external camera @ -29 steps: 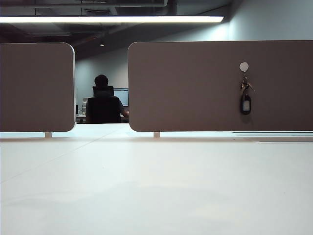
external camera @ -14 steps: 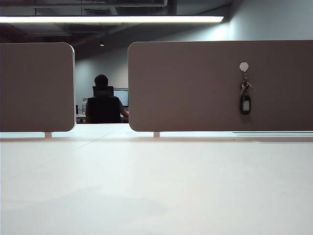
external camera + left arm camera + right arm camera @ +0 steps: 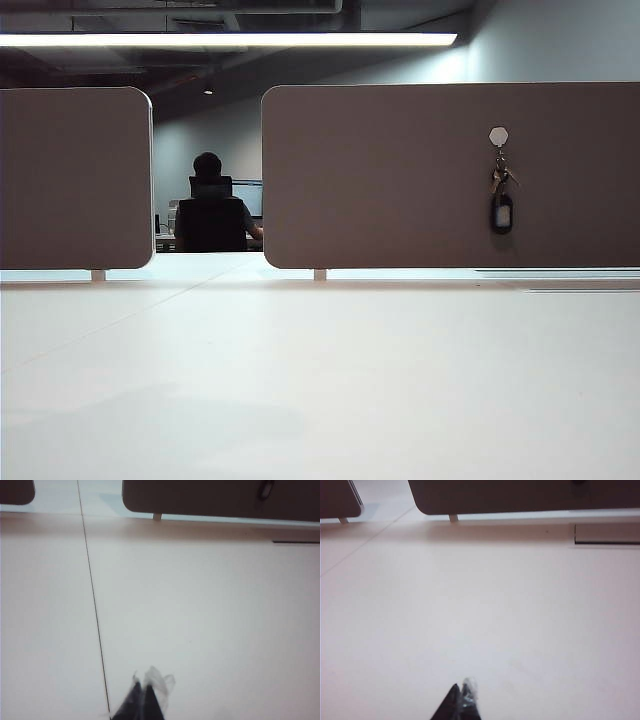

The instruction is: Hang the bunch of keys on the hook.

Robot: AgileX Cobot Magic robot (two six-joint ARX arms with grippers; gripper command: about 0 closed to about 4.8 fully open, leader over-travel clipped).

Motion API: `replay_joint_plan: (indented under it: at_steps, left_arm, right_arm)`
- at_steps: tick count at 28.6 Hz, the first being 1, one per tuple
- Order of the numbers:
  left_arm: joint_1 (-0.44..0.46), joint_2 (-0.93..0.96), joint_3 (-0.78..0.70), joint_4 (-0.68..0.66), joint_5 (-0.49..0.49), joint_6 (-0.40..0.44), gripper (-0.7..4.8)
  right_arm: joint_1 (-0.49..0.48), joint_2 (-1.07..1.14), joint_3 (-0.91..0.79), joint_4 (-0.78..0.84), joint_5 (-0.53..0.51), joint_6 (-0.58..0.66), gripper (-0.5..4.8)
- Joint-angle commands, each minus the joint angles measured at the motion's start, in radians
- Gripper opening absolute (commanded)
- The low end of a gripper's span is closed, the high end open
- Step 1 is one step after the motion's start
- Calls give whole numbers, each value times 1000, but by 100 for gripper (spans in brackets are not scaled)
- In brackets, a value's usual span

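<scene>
wrist views: left end effector (image 3: 142, 695) and right end effector (image 3: 460, 696) clenched, empty, above bare table (image 3: 320, 380).

A white table (image 3: 320, 380) fills the lower half of the exterior view. At its twelve o'clock edge two brown divider panels (image 3: 450, 175) stand on small pale feet (image 3: 319, 274). A thin dark seam (image 3: 92, 590) crosses the tabletop.
</scene>
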Motion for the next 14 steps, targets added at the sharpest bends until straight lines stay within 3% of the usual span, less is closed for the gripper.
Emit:
replay_joint_plan:
  at_steps: [1, 14]
  left_arm:
    - [0, 0, -20, 10, 6, -37, -5]
    - [0, -1, -124, 69, 96, -45, -5]
  right_arm:
    - [1, -14, -20, 14, 30, 5, -9]
    - [1, -43, -64, -16, 61, 5, -9]
